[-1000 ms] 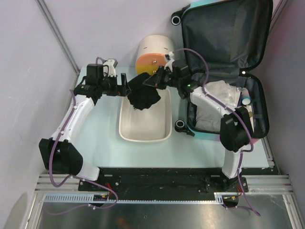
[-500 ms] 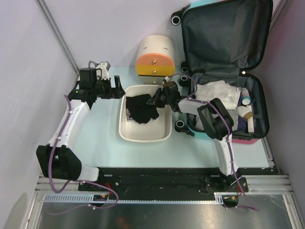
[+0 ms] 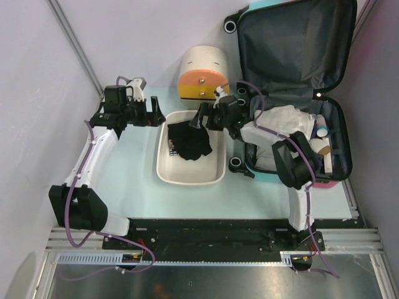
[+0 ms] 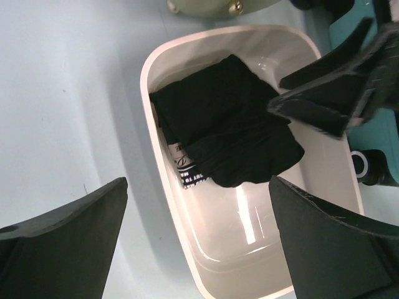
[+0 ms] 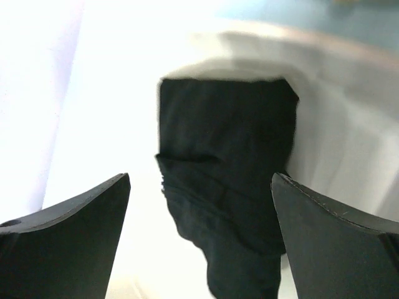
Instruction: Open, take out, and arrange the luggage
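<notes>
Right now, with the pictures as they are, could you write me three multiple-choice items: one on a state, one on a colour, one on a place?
1. The suitcase is: A) zipped shut; B) open, with its lid up; C) lying face down.
2. The front of the round box is: A) green; B) black; C) orange and yellow.
3. The black cloth lies: A) in the white tub; B) on the round box; C) inside the suitcase.

Answers:
1 B: the dark lining of both halves shows.
2 C: the top view shows that colour.
3 A: both wrist views show it resting in the tub, under the open right tool.
</notes>
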Controlling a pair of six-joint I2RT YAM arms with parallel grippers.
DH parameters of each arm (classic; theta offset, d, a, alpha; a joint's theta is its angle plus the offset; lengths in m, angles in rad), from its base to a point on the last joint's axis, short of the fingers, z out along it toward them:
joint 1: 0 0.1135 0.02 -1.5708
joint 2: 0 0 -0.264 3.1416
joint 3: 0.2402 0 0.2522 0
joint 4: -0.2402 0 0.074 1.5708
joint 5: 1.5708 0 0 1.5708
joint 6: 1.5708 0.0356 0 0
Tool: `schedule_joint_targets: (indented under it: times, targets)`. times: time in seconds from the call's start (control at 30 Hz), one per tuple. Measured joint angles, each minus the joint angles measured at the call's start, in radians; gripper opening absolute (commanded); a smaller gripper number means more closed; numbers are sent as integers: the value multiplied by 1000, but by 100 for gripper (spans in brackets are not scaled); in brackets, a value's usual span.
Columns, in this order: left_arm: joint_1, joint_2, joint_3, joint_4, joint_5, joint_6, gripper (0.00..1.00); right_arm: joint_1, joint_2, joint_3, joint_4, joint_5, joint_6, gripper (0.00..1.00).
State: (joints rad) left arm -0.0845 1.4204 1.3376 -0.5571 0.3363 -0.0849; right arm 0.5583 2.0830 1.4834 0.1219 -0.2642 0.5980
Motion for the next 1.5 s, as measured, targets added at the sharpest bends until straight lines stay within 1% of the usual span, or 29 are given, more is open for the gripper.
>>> schedule_joint_targets:
  times: [0.13,0.23,0.3,0.4,0.5,0.6,0.7,0.83,0.9,1.03,1.2,1.33,1.5]
  targets:
    - [1,6,34,2,27,23,100,-54,-158,1,-60,-57,-129,100]
    - [1,6,46,8,61,55,100,-137,-285,13,-135,-131,-264,100]
    - [-1,8,47,10,84,80,100,-222,-362,33,-215,-187,-363,100]
    - [-11,19,52,11,120,123,100,-358,-444,60,-350,-224,-500,100]
    - [-33,31,53,13,147,169,100,-505,-496,66,-519,-240,-634,100]
    - [-77,42,54,13,162,208,100,-606,-512,59,-678,-239,-751,98]
    - [-134,59,55,14,174,237,100,-672,-523,24,-817,-228,-876,97]
    - [-178,91,64,15,192,252,100,-723,-526,-8,-970,-211,-1009,96]
    - [-187,106,67,16,198,252,100,-735,-534,-27,-1012,-197,-1057,96]
    - [-190,142,88,15,211,251,100,-717,-549,-58,-1022,-149,-1111,96]
    - [-190,167,111,16,221,248,100,-596,-539,-70,-957,-31,-1212,97]
    - [-190,168,112,17,221,243,100,-515,-483,-76,-882,57,-1308,97]
    - [-190,168,112,17,219,243,100,-495,-381,-81,-820,137,-1432,97]
